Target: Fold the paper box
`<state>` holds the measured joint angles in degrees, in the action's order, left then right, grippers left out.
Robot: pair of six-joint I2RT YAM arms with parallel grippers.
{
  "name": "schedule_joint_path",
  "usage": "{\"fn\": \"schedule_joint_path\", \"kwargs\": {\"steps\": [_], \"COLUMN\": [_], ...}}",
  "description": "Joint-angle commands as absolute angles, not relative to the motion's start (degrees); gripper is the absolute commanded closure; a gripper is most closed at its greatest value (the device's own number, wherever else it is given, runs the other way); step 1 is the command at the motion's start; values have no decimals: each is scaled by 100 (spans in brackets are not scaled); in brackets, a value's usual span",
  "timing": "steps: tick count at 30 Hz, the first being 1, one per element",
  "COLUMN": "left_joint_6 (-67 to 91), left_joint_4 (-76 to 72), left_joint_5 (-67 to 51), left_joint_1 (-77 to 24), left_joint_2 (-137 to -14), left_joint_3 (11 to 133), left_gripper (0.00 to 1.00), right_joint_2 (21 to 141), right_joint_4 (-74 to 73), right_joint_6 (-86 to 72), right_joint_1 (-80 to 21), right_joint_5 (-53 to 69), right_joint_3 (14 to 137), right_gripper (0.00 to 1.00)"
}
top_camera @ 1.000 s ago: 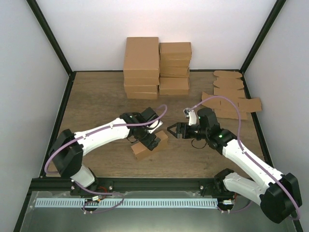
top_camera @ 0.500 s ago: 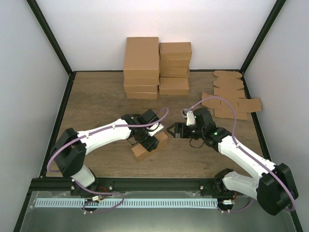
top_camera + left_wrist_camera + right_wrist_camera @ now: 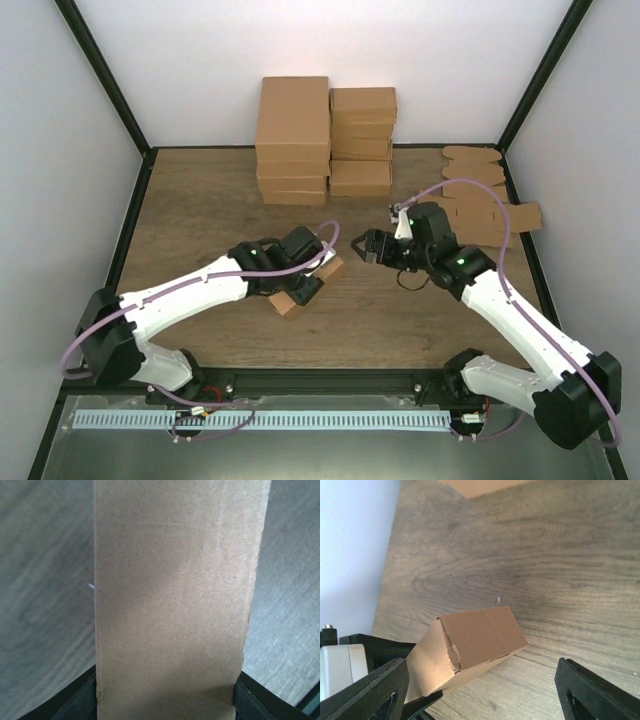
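Several paper boxes (image 3: 477,632); blanks (image 3: 475,165) overhead only

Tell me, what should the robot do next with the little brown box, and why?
Probably the right gripper should ease toward the paper box and press its end flap flat. The left gripper holds the box across its sides, while the right gripper is open, empty and apart from it, and the box end facing it looks slightly ragged.
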<state>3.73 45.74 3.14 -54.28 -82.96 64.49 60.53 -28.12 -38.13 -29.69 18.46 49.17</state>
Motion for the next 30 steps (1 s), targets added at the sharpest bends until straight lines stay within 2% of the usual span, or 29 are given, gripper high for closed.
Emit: {"fn": "schedule_joint_path", "kwargs": {"steps": [1,3,8,12,18,22,27,30], "left_joint_6": [230,169,-571,-1490,-2452,-2712,-2936,-3071], "left_joint_4": [4221,4004,3117,2346,1665,1548,1370,1325], "left_joint_5": [1260,1690,2737,3572,4636,5084,5139,5187], "left_joint_1": [-5577,-5665,-6101,-6517,-7045,-7218,-7417,-7491], "left_joint_2": [-7823,-7609,-7024,-6780,-6807,-6908,-6948,-7039], "left_joint_3": [6530,6519,6148,5753,5384,5378,5410,5417], "left_gripper": [42,42,42,42,44,44,43,42], "right_joint_2": [5751,5664,5754,5904,5862,5799,5715,5689], "right_joint_4": [-3571,-3808,-4552,-4695,-3976,-4100,-3765,-3499], "right_joint_6": [-4386,-4752,-5915,-6744,-7583,-7609,-7717,-7706], "right_joint_1": [-2946,-2944,-2944,-2944,-2944,-2944,-2944,-2949], "right_joint_5": [1592,1480,1461,2148,3312,3247,3531,3637], "right_joint_3": [5796,6023,6661,6965,6718,6739,6161,5961], "right_gripper": [12,6,3,1,0,0,0,4]}}
